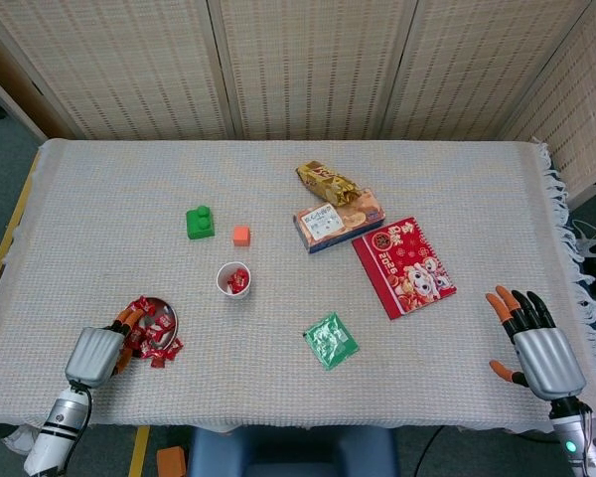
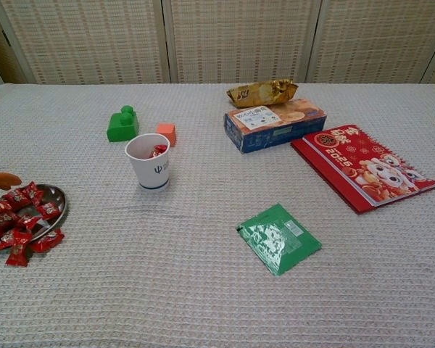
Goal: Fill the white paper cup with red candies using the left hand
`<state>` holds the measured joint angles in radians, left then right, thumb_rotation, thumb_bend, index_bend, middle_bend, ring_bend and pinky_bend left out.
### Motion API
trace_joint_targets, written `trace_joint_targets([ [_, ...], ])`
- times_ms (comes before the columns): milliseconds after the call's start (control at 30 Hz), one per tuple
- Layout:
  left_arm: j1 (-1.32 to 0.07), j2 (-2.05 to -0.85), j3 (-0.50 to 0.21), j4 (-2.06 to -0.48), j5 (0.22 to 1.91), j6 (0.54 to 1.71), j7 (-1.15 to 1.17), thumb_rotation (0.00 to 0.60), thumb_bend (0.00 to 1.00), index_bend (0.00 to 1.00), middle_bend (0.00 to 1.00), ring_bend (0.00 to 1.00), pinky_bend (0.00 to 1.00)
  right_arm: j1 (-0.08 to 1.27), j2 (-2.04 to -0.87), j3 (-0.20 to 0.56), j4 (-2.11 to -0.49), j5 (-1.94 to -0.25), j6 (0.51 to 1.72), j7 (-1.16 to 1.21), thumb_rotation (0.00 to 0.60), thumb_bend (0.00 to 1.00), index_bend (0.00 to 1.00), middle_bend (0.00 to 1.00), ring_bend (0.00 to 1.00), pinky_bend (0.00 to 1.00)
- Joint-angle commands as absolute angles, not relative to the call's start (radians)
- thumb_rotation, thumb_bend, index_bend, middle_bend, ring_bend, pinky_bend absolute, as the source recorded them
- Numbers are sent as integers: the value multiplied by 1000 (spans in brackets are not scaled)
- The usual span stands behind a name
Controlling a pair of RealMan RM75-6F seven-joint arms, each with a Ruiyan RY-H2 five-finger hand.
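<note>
The white paper cup [image 1: 234, 279] [image 2: 148, 161] stands upright left of the table's middle, with red candy showing inside it. A metal dish [image 1: 166, 316] [image 2: 52, 196] heaped with red candies [image 1: 151, 326] [image 2: 16, 217] sits near the front left edge. My left hand [image 1: 97, 352] hovers at the dish's left side, fingers spread toward the candies, nothing visibly held; only an orange fingertip [image 2: 1, 179] shows in the chest view. My right hand [image 1: 534, 345] is at the front right edge with fingers apart and empty.
A green brick [image 1: 200, 222] and a small orange cube [image 1: 240, 235] lie behind the cup. A snack bag [image 1: 327, 183], a biscuit box [image 1: 338, 221], a red calendar booklet [image 1: 403, 264] and a green sachet [image 1: 330, 340] lie to the right.
</note>
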<state>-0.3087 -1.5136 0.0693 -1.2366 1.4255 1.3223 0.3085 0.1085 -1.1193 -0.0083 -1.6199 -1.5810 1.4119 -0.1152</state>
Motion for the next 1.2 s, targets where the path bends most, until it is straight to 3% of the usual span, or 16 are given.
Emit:
trace_joint_targets([
  [33, -316, -1524, 49, -1207, 1393, 1276, 322, 600, 392, 123, 158, 645, 1000, 108, -1120, -6, -1621, -1577, 1412, -118, 600, 60, 0, 0, 0, 0],
  [533, -342, -1543, 19, -1191, 1399, 1220, 362, 600, 392, 244, 265, 659, 1000, 111, -1125, -4, -1620, -1566, 1404, -131, 600, 60, 0, 0, 0, 0],
  [1033, -365, -1555, 6, -1217, 1404, 1184, 426, 600, 390, 261, 267, 661, 1000, 112, -1125, -3, -1622, -1559, 1399, -133, 600, 61, 0, 0, 0, 0],
  [1200, -369, -1562, 6, -1207, 1393, 1160, 440, 600, 391, 323, 277, 669, 1000, 111, -1123, -2, -1624, -1554, 1399, -133, 600, 60, 0, 0, 0, 0],
])
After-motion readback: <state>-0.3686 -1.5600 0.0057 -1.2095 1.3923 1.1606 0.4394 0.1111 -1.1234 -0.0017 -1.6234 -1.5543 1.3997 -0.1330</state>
